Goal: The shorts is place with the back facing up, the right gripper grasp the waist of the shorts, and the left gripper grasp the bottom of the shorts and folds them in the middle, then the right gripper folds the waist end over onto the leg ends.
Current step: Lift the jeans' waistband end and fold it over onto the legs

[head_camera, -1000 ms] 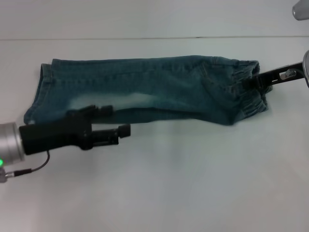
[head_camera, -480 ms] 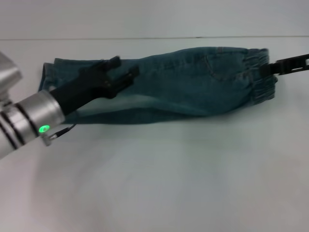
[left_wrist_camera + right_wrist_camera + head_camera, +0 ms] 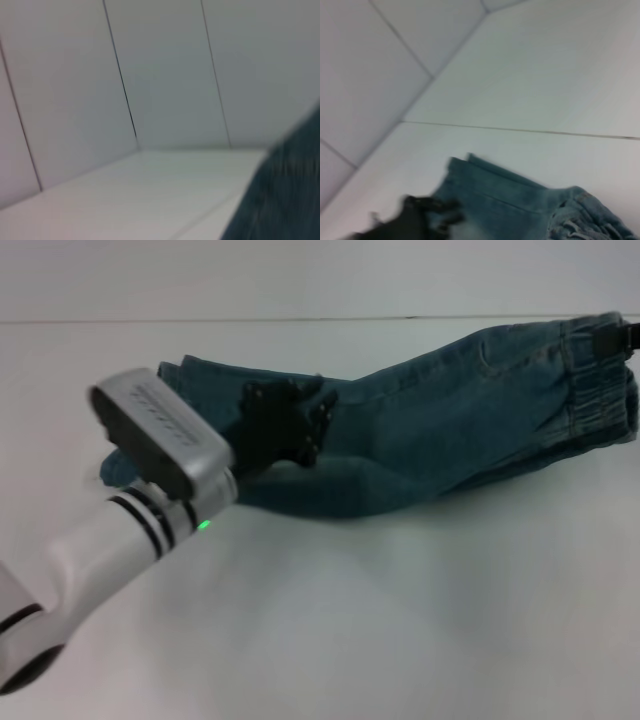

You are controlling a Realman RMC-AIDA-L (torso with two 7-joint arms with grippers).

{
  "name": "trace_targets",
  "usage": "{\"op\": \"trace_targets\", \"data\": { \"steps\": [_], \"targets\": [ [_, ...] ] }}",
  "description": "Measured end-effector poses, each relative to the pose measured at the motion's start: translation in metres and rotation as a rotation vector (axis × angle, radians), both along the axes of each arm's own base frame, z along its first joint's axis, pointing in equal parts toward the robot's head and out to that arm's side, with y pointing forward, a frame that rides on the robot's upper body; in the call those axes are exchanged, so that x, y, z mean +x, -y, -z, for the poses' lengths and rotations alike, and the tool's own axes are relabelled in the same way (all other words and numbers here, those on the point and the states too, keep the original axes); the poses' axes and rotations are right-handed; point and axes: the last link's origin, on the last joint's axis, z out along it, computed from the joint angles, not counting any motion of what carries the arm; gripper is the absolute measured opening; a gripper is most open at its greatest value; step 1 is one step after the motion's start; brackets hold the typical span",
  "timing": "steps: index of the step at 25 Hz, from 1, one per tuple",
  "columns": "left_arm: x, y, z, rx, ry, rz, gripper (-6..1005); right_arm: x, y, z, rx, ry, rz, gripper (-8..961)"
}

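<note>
Two layers of soft, limp denim: the shorts [image 3: 440, 430] lie folded lengthwise on the worktop [image 3: 400, 620]. My right gripper [image 3: 612, 338] pinches the raised waist [image 3: 600, 390]; my left gripper [image 3: 300, 420] hovers above the middle of the legs, fingers unclear.

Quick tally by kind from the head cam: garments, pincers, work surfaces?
Garments: 1, the blue-green washed denim shorts, folded lengthwise, waist end raised.
Pincers: 2, the black left pincer on a silver wrist over the middle of the legs, and the black right pincer at the gathered waistband, mostly out of frame.
Work surfaces: 1, the white table.
Total: 4
</note>
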Motion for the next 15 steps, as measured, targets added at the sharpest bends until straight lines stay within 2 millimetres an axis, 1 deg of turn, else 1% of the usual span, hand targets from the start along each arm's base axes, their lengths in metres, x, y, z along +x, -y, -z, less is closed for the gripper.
{"op": "trace_targets", "data": {
  "steps": [1,5,7,11,15],
  "targets": [
    [0.000,0.000,0.000,0.000,0.000,0.000,414,-0.003,0.003,-0.003,-0.004,-0.017,-0.011,73],
    [0.006,0.004,0.021,-0.029,-0.104,-0.001,196,-0.017,0.011,-0.015,-0.012,-0.079,-0.060,74],
    [0.011,0.012,0.031,-0.062,-0.116,0.008,132,-0.025,0.015,-0.022,-0.009,-0.106,-0.085,74],
    [0.018,0.026,0.045,-0.107,-0.122,0.036,3,-0.038,0.016,-0.033,0.016,-0.133,-0.118,74],
    [0.028,0.040,0.056,-0.164,-0.114,0.072,1,-0.050,0.015,-0.037,0.012,-0.148,-0.150,74]
  ]
}}
